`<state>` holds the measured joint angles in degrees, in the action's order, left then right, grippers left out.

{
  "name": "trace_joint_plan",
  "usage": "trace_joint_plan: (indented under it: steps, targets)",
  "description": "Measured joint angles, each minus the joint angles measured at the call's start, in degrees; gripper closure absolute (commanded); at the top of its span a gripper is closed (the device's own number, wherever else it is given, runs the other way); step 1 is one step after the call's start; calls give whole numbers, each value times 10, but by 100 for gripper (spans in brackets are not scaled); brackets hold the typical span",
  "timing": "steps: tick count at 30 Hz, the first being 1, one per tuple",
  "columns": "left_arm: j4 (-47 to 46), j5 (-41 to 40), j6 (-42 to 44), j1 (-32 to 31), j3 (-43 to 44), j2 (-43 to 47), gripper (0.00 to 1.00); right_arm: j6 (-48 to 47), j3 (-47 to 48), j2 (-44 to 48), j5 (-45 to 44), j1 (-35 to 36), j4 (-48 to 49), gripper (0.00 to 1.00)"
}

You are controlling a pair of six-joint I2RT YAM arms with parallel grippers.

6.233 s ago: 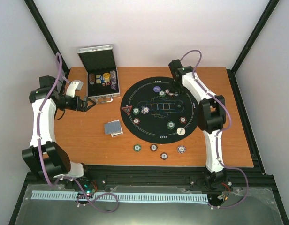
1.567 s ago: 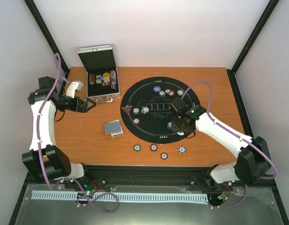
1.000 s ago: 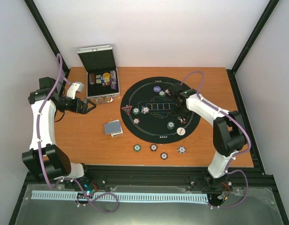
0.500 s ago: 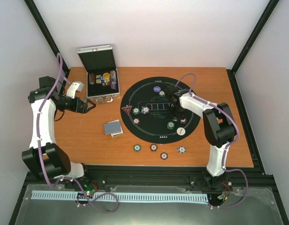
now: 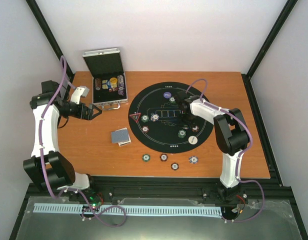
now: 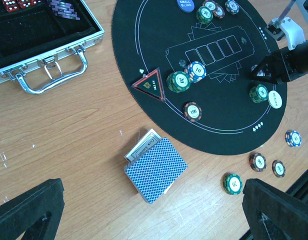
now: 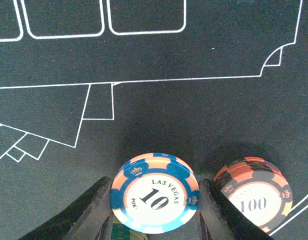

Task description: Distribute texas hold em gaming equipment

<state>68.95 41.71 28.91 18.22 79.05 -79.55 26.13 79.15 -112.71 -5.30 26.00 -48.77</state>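
Over on the black mat's point(image 5: 159, 136) 3 o'clock side, we're pinching the blue-and-pink 10 chip point(image 7: 155, 200) in the right gripper point(image 7: 155, 186), with a red 100 chip point(image 7: 254, 194) sitting just at its 3 o'clock. Our left gripper point(image 5: 97, 112) is hanging wide open beside the silver case point(image 5: 104, 62).
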Motion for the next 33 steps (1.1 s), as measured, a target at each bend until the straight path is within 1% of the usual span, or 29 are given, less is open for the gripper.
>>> trace_joint_plan:
  steps: [3,10,18,20,22,26,27,30,33]
  targets:
    - [0,0,0,0,0,0,0,0,0,0,0,0,2,55]
    - [0,0,0,0,0,0,0,1,-2,0,0,3,3,48]
    - [0,-1,0,0,0,0,0,0,0,1,0,4,-2,48]
    - [0,-2,0,0,0,0,0,-1,6,1,-1,4,-10,49]
    - [0,-2,0,0,0,0,0,-3,24,1,-2,4,-19,52]
    - [0,-3,0,0,0,0,0,-10,82,-3,-5,4,-30,66]
    - [0,-5,0,0,0,0,0,-13,98,-7,-5,4,-29,68]
    - [0,-9,2,0,0,0,0,-22,138,-32,-7,4,-28,73]
    - [0,-16,14,0,0,-1,0,-28,161,-76,-5,4,-25,74]
